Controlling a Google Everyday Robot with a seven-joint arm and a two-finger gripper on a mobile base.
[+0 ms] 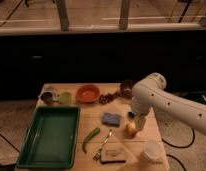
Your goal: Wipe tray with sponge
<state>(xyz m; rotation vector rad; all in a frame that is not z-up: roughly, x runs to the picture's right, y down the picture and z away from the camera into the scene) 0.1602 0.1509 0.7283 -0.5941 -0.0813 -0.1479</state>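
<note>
The large green tray (pixel 47 136) lies on the left side of the wooden table, with nothing in it. The small blue sponge (pixel 112 118) lies flat on the table to the right of the tray, near the middle. My white arm reaches in from the right and bends downward. My gripper (pixel 138 123) hangs low over the table just right of the sponge, close above a yellow-orange fruit (pixel 131 130). It is not touching the sponge.
Along the back stand a metal cup (pixel 47 95), a green cup (pixel 65 98), an orange bowl (pixel 88 93) and a dark bowl (pixel 127 88). In front lie a green pepper (pixel 91 138), a utensil (pixel 106 142), a tan block (pixel 112 155) and a white cup (pixel 152 151).
</note>
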